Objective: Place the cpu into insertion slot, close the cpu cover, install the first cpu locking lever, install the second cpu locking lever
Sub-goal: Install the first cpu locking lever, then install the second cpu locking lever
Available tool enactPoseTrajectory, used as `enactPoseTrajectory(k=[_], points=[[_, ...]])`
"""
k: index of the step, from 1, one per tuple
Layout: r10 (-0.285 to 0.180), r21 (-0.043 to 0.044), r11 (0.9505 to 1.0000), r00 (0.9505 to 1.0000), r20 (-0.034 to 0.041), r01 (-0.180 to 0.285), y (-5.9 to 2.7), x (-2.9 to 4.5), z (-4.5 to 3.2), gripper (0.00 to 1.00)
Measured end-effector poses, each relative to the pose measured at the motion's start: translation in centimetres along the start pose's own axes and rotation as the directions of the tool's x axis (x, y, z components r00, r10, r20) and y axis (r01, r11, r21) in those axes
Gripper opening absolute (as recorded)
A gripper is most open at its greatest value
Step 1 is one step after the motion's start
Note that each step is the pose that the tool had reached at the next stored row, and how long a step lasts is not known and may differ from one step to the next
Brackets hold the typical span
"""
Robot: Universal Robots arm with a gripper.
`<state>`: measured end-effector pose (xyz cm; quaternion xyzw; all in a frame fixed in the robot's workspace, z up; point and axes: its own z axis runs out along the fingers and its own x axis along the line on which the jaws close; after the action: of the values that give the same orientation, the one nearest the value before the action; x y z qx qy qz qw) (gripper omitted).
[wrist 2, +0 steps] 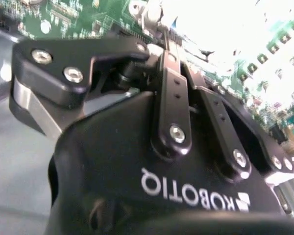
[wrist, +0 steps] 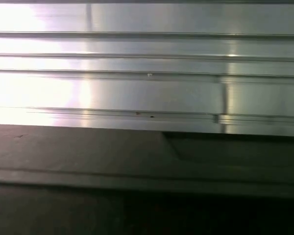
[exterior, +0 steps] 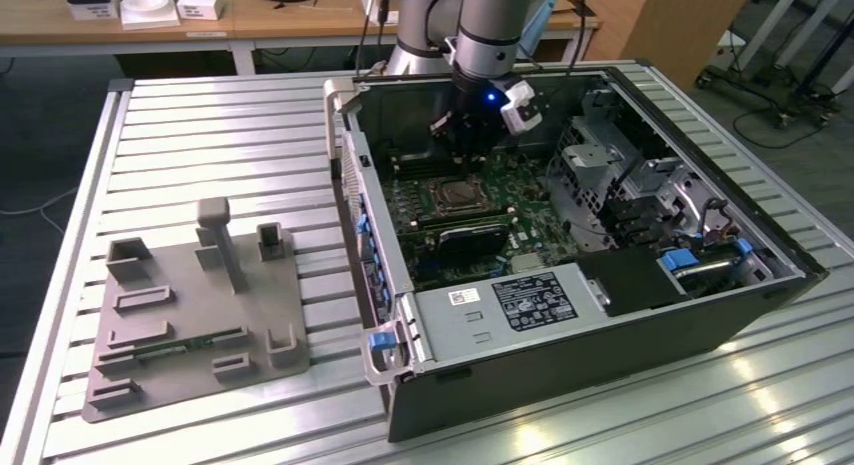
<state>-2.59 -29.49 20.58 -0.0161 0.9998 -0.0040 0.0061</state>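
Fixtures come first at the exterior view's left: a grey holder block (exterior: 194,320) standing on the slatted metal desk (exterior: 200,135). Further right lies the open computer case (exterior: 587,325), with the insertion slot (exterior: 458,196) set in the green motherboard (exterior: 521,175); a pale square shows inside it, probably the cpu, though I cannot be sure. The claw (exterior: 461,145) hangs just above and behind the slot, inside the case; its fingers are together. The risk, as I judge it, is a slightly off descent snagging the case wall or scraping board parts near the socket.
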Motion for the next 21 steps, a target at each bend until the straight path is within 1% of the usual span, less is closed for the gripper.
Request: enactPoseTrajectory(k=[4,16,18,21], points=[[0.000,0.0001,1.0000,1.0000,-0.0001,0.000,-0.03,0.00,-0.28,0.10],[0.000,0.0002,1.0000,1.0000,-0.0001,0.000,-0.05,-0.08,-0.30,0.10],[0.000,0.0002,1.0000,1.0000,-0.0002,0.000,-0.15,-0.08,-0.30,0.10],[0.000,0.0002,1.0000,1.0000,-0.0002,0.000,-0.53,-0.06,-0.29,0.10]])
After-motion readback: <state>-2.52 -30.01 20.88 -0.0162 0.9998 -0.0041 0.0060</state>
